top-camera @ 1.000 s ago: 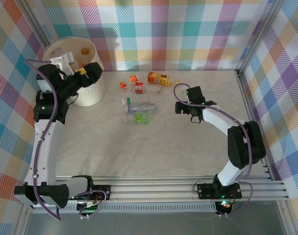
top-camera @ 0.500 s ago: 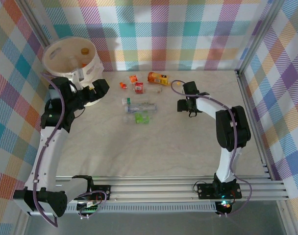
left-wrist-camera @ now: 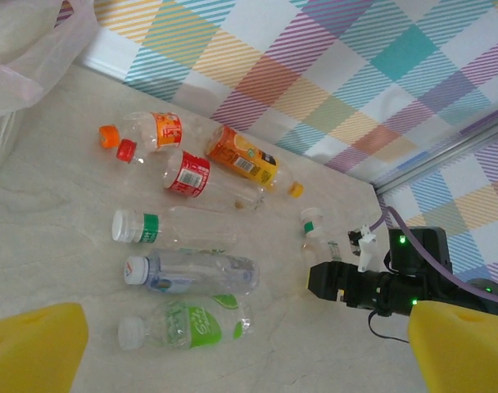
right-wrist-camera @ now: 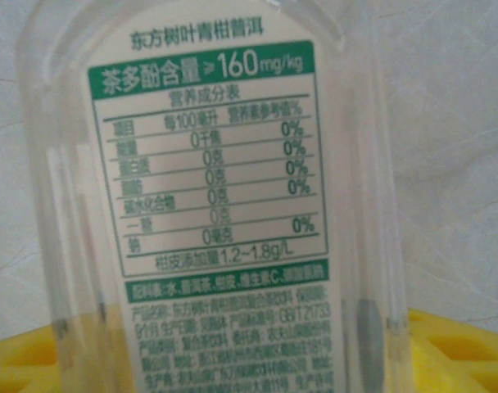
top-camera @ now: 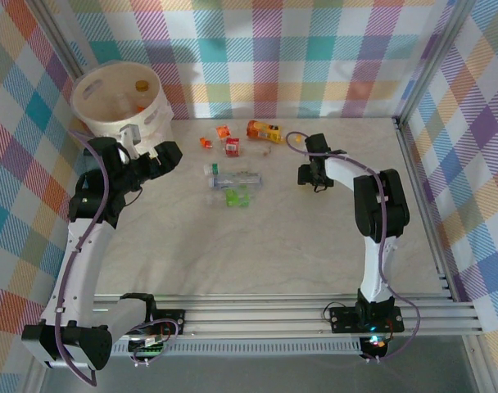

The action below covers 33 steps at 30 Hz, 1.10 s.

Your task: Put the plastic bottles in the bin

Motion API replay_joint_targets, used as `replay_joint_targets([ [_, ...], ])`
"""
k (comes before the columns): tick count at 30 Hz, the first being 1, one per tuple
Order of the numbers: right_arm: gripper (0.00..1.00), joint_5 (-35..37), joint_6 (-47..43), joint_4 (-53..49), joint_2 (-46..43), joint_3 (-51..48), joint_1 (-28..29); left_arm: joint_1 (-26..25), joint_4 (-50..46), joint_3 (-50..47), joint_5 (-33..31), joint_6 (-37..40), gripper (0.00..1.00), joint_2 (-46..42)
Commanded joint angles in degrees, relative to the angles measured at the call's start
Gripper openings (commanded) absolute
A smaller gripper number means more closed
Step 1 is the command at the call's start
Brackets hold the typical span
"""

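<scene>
Several plastic bottles lie at the table's middle back: an orange one [top-camera: 265, 131], a red-labelled one [top-camera: 232, 146], clear ones [top-camera: 233, 176] and a green-labelled one [top-camera: 237, 196]. Apart from them on the right lies a clear plastic bottle with a green band [left-wrist-camera: 314, 233]. My right gripper [top-camera: 307, 173] is down over it. In the right wrist view its white and green label [right-wrist-camera: 208, 188] sits between my yellow fingers [right-wrist-camera: 462, 352], which lie against both its sides. The cream bin [top-camera: 79, 98] stands at the back left. My left gripper [top-camera: 165, 151] hangs open and empty just in front of the bin.
The bin holds a few bottles, one with an orange cap [top-camera: 141, 83]. Checked walls close the table at the back and both sides, with a metal rail [top-camera: 413, 164] on the right. Bare tabletop [top-camera: 257, 246] stretches in front of the bottles.
My left arm has drawn back from over the bin and come down in front of it. My right gripper came down onto the lone bottle, and its jaws narrowed round it.
</scene>
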Motion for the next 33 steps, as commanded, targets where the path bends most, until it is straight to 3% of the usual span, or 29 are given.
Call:
replay_joint_targets([
  [1, 0.67, -0.42, 0.35, 1.32, -0.73, -0.85, -0.1, -0.46, -0.51, -0.42, 0.59, 0.65, 1.0, -0.65],
  [13, 0.48, -2.53, -0.83, 11.06, -11.93, -12.79, 0.88, -1.97, 4.12, -3.14, 3.78, -2.59, 1.0, 0.91],
  [28, 0.39, -5.03, 0.32, 15.2, -27.22, -23.3, 6.78, -10.93, 9.39, -3.43, 2.29, -4.48, 1.0, 7.24],
  [33, 0.38, -9.02, 0.58, 18.81, -32.05, -26.72, 9.65, -13.31, 13.01, -2.89, 2.71, -5.62, 1.0, 9.67],
])
